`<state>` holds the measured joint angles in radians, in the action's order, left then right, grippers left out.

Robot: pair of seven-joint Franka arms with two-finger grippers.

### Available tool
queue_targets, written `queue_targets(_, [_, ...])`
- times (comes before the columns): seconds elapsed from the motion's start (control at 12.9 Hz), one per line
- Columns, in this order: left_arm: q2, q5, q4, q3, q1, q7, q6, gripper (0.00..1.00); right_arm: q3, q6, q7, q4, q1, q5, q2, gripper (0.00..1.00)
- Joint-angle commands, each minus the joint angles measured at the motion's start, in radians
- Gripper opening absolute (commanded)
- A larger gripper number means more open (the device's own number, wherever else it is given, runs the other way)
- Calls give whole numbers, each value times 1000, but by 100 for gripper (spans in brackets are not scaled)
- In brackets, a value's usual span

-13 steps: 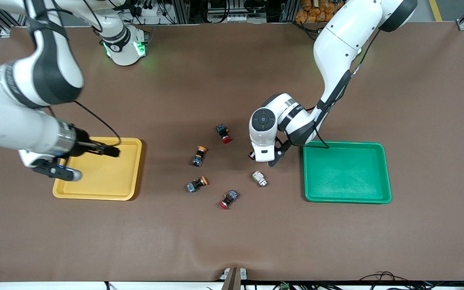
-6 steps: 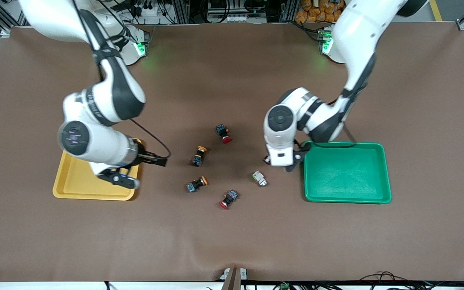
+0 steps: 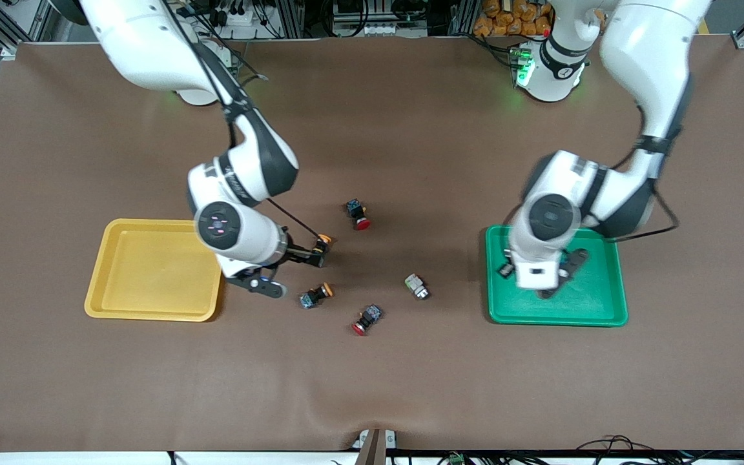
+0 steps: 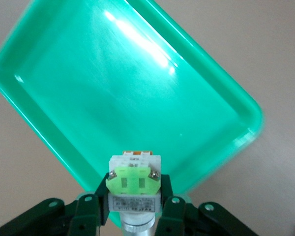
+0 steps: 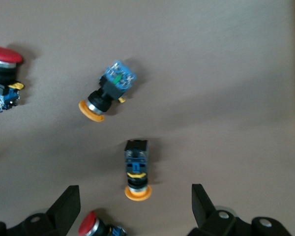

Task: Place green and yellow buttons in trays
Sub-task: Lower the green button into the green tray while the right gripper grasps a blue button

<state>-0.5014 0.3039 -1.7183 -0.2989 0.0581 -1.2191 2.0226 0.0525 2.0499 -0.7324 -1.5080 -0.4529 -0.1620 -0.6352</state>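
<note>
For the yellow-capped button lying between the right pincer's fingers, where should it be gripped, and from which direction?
Probably from straight above, closing the open right pincer across the flat sides of the square black-and-blue body of the yellow button. It lies on its side on the table, and the round cap offers a poorer hold.

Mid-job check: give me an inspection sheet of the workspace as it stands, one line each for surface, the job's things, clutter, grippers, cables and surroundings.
Surface: brown table mat, slight wrinkle at the edge nearest the front camera.
Job's things: yellow tray and green tray both hold no switches. One green switch is in the left gripper; the other green switch lies on the mat. Two yellow-capped switches lie on the mat.
Clutter: two red-capped switches on the mat.
Grippers: left gripper shut on the green switch, over the green tray. Right gripper open, over a yellow-capped switch.
Cables: black cable along each arm.
Surroundings: equipment at the robots' edge of the table, too cluttered to identify.
</note>
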Motion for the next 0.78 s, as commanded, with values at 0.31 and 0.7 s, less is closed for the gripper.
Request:
queue_targets(0.31, [41, 15, -176, -26, -256, 309, 166, 0, -11, 228, -32, -109, -67, 27, -78, 81])
queue_targets(0.7, [24, 23, -175, -26, -323, 423, 217, 100, -10, 202, -24, -100, -58, 50, -87, 0])
